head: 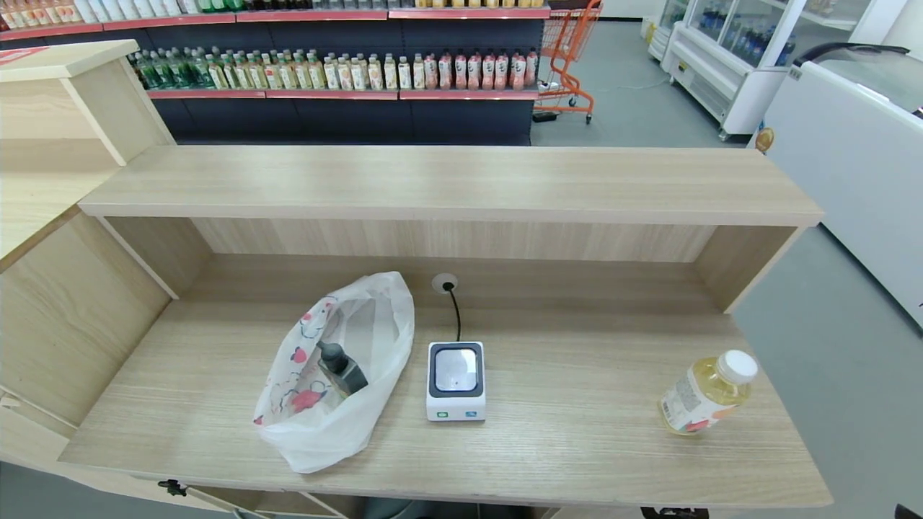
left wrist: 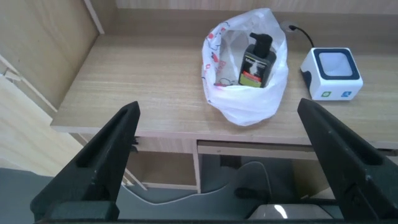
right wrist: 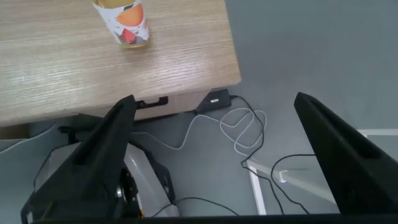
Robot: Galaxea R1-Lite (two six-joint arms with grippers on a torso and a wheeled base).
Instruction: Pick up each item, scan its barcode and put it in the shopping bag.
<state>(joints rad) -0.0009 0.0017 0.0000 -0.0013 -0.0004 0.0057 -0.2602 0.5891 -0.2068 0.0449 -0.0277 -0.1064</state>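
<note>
- Scanner [head: 456, 380] sits on the bench [head: 577, 440]; shopping bag [head: 339, 432] is just left of it, with a black pump bottle [head: 343, 368] lying inside.
- Yellow drink bottle [head: 709, 393] stands well off to the scanner's right.
- Left gripper [left wrist: 219, 109] and right gripper [right wrist: 214, 98] are both spread wide, holding nothing.

No legible txt on juice bottle [head: 707, 393] or pump bottle [head: 342, 367] (labels too small).

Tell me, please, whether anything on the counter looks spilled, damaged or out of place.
Nothing stands out. The bottle stands upright and capped on the counter; the bag lies open with a pump bottle inside; the scanner sits beside it.
</note>
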